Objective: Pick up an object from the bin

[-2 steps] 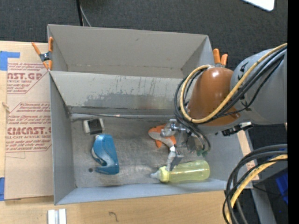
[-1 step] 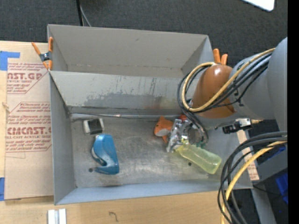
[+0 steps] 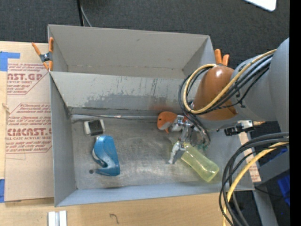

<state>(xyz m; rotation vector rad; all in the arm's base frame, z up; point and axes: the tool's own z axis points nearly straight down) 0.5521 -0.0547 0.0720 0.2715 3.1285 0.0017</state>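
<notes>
grey bin (image 3: pixel 61 126): gripper (image 3: pixel 181 147), open or closed i cannot tell, sits at the yellow bottle (image 3: pixel 202 166); being round, it might roll aside.

You're looking at a robotics lab: a grey metal bin (image 3: pixel 127 46) sits on a wooden table, and a robot arm (image 3: pixel 277 93) trailing looped cables (image 3: pixel 188 88) leans over the bin's right edge.

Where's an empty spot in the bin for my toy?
The bare bin floor between the blue thing and the yellow-green bottle is free. The right side is crowded: tool, bottle and orange thing bunch together.
</notes>
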